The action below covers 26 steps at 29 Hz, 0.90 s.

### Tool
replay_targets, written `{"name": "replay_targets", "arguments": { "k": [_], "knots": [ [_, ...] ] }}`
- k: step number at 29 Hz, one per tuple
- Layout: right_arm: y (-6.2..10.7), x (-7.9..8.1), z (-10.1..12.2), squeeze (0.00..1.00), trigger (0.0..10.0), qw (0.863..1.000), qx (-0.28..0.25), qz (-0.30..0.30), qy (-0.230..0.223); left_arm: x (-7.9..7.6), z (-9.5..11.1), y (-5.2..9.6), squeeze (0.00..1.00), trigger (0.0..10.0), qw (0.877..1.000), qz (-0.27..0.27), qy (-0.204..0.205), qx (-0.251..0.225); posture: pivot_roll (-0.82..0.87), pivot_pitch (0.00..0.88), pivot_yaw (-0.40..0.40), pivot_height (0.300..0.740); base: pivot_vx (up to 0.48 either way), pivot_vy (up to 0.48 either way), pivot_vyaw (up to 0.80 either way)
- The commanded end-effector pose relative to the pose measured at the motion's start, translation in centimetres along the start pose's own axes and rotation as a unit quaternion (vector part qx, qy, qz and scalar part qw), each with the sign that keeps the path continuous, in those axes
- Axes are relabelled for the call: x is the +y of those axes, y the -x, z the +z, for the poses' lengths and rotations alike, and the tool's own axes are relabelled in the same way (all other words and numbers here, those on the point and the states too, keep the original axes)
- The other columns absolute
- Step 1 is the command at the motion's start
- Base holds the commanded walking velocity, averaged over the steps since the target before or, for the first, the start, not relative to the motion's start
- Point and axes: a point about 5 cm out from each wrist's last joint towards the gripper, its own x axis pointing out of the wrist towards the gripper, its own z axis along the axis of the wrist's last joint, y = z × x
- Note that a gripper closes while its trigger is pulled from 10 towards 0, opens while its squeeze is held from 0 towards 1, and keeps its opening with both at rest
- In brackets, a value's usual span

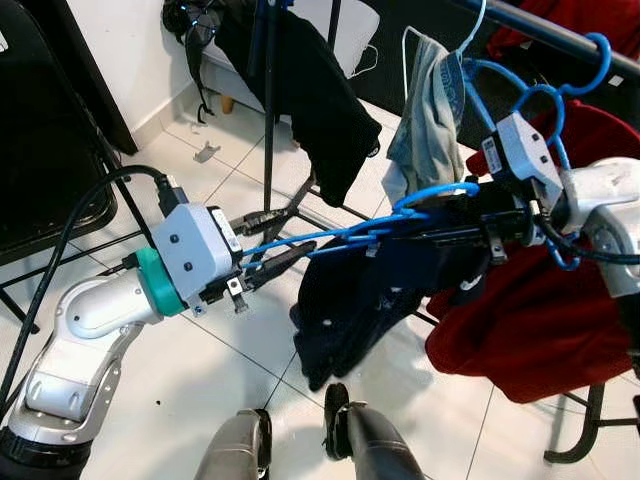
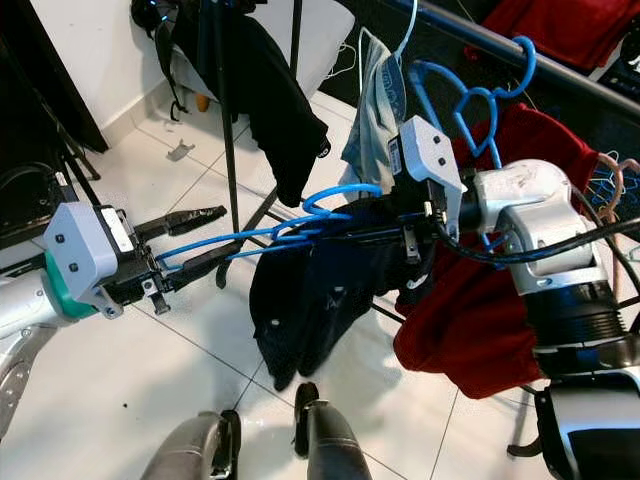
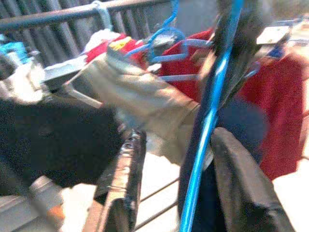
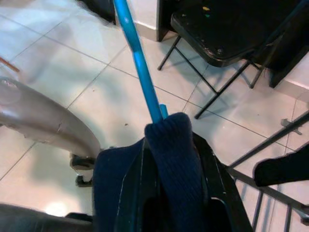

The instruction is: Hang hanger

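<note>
Silver-grey arm shells on both sides. Left gripper (image 1: pixel 262 250): long black fingers, grey box wrist housing with screw heads and a white label, teal collar ring behind it, black cable running from the rear. Right gripper (image 2: pixel 395 228): matching grey housing, black cables, black ribbed forearm section.

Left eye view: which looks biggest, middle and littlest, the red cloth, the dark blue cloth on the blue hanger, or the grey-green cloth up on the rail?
1. Red cloth, the biggest.
2. Dark blue cloth on the blue hanger.
3. Grey-green cloth, the littlest, though it hangs farther back on the rail, so this is unsure.
</note>
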Motion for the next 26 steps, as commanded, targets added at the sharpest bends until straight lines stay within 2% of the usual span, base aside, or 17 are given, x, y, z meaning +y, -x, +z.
{"name": "replay_targets", "arguments": {
  "k": [1,2,4,7,10,11,12,15,16,17,18,19,20,22,23,24,26],
  "knots": [
    [1.1,-1.3,0.4,0.00,0.0,0.998,0.012,-0.063,0.027,-0.4,0.5,0.4,0.00,10.0,0.998,0.016,0.054,-0.012,-0.07,0.164,0.010,0.740,0.000,0.000,0.00],
    [1.1,-1.3,0.4,0.00,0.0,0.998,0.012,-0.063,0.027,-0.4,0.5,0.4,0.00,10.0,0.998,0.016,0.054,-0.012,-0.07,0.164,0.010,0.740,0.000,0.000,0.00],
    [2.7,-3.2,0.6,0.00,0.0,0.986,0.023,-0.164,0.033,-1.2,0.8,1.3,0.00,10.0,0.989,0.035,0.142,-0.023,-0.07,0.171,0.010,0.740,0.000,0.000,0.00],
    [3.1,-3.7,0.7,0.00,0.0,0.981,0.023,-0.190,0.033,-1.5,0.8,1.5,0.00,10.0,0.985,0.041,0.166,-0.026,-0.07,0.171,0.010,0.740,0.000,0.000,0.00],
    [3.5,-4.1,0.8,0.00,0.0,0.974,0.026,-0.223,0.040,0.1,0.0,1.7,0.00,10.0,0.960,0.148,0.236,-0.025,-0.07,0.181,0.012,0.740,0.000,0.000,0.00],
    [3.5,-4.1,0.8,0.00,0.0,0.974,0.026,-0.223,0.040,0.1,0.0,1.7,0.00,10.0,0.960,0.148,0.236,-0.025,-0.07,0.181,0.012,0.740,0.000,0.000,0.00],
    [3.6,-4.1,0.8,0.00,0.0,0.973,0.026,-0.225,0.042,0.3,-0.1,1.8,0.00,10.0,0.955,0.164,0.246,-0.022,-0.07,0.181,0.012,0.740,0.000,0.000,0.00],
    [3.6,-4.1,0.8,0.00,0.0,0.973,0.026,-0.225,0.043,0.4,-0.2,1.8,0.00,10.0,0.953,0.169,0.249,-0.021,-0.07,0.181,0.012,0.740,0.000,0.000,0.00],
    [3.6,-4.0,1.0,0.00,0.0,0.974,0.014,-0.222,0.042,0.4,-2.6,1.7,0.00,10.0,0.940,0.213,0.258,0.066,-0.07,0.188,0.013,0.740,0.000,0.000,0.00],
    [3.4,-3.9,1.4,0.00,0.0,0.975,-0.006,-0.218,0.045,0.0,-5.4,2.0,0.00,10.0,0.913,0.256,0.273,0.165,-0.07,0.189,0.015,0.740,0.000,0.000,0.00],
    [3.4,-3.9,1.4,0.00,0.0,0.975,-0.006,-0.218,0.045,0.0,-5.4,2.0,0.00,10.0,0.913,0.256,0.273,0.165,-0.07,0.189,0.015,0.740,0.000,0.000,0.00],
    [3.1,-3.6,2.0,0.00,0.0,0.977,-0.029,-0.207,0.049,-0.5,-7.4,2.2,0.00,10.0,0.888,0.282,0.277,0.236,-0.08,0.192,0.017,0.740,0.000,0.000,0.00],
    [2.8,-3.5,2.4,0.00,0.0,0.977,-0.043,-0.200,0.054,-0.9,-8.4,2.4,0.00,10.0,0.871,0.294,0.280,0.277,-0.08,0.192,0.017,0.740,0.000,0.000,0.00],
    [2.6,-3.3,2.7,0.00,0.0,0.978,-0.055,-0.192,0.060,-1.3,-8.8,2.2,0.00,10.0,0.867,0.288,0.289,0.286,-0.08,0.192,0.017,0.740,0.000,0.000,0.00],
    [2.1,-2.8,3.5,0.00,0.0,0.979,-0.077,-0.175,0.067,-1.5,-9.3,2.0,0.00,10.0,0.854,0.298,0.312,0.290,-0.08,0.193,0.019,0.740,0.000,0.000,0.00],
    [2.1,-2.8,3.5,0.00,0.0,0.979,-0.077,-0.175,0.067,-1.5,-9.3,2.0,0.00,10.0,0.854,0.298,0.312,0.290,-0.08,0.193,0.019,0.740,0.000,0.000,0.00],
    [1.2,-1.7,5.1,0.00,0.0,0.982,-0.112,-0.135,0.074,-1.8,-10.2,2.0,0.00,10.0,0.830,0.313,0.344,0.307,-0.08,0.195,0.029,0.740,0.000,0.000,0.00]
  ]
}}
